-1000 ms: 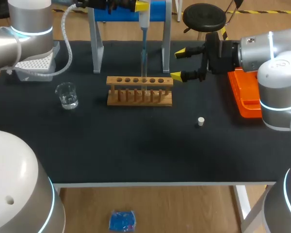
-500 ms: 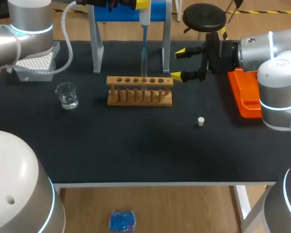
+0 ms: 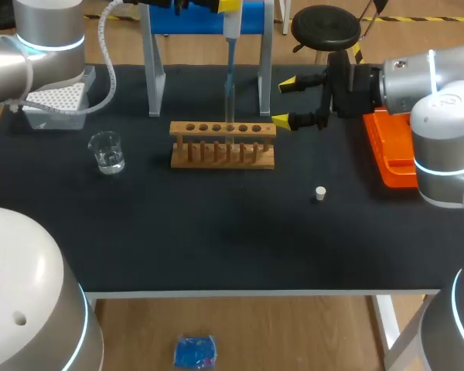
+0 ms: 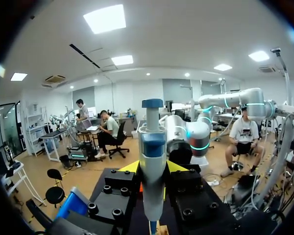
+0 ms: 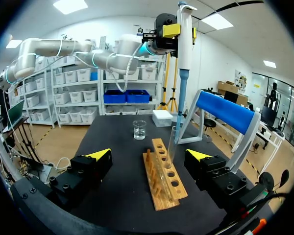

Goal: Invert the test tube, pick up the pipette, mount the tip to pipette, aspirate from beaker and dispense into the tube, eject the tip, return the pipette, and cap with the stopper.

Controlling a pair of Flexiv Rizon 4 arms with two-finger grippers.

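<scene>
Head and wrist views of the worktop (image 3: 216, 232). The left claw (image 4: 153, 167) is clamped on the body of the pipette (image 3: 230, 31), one yellow fingertip on each side, and holds it upright high above the wooden rack (image 3: 223, 144). The pipette's blue shaft hangs straight down, and its lower end sits at the mouth of the clear test tube (image 5: 172, 144). Whether the end is inside the mouth cannot be told. The tube stands upright in a hole toward the right end of the rack.

The right claw (image 3: 284, 101) is spread wide and holds nothing. It hovers just beside the right end of the rack, with its fingers pointing toward the rack.

The glass beaker (image 3: 107, 151) stands to the left of the rack, well apart from it, with a little clear liquid in it. The tip box (image 3: 56, 100) lies behind the beaker, near the left edge. The small white stopper (image 3: 320, 193) rests on the worktop in front of the right claw. An orange tray (image 3: 390, 147) lies at the right edge, and a blue-topped stand (image 3: 152, 73) rises behind the rack.
</scene>
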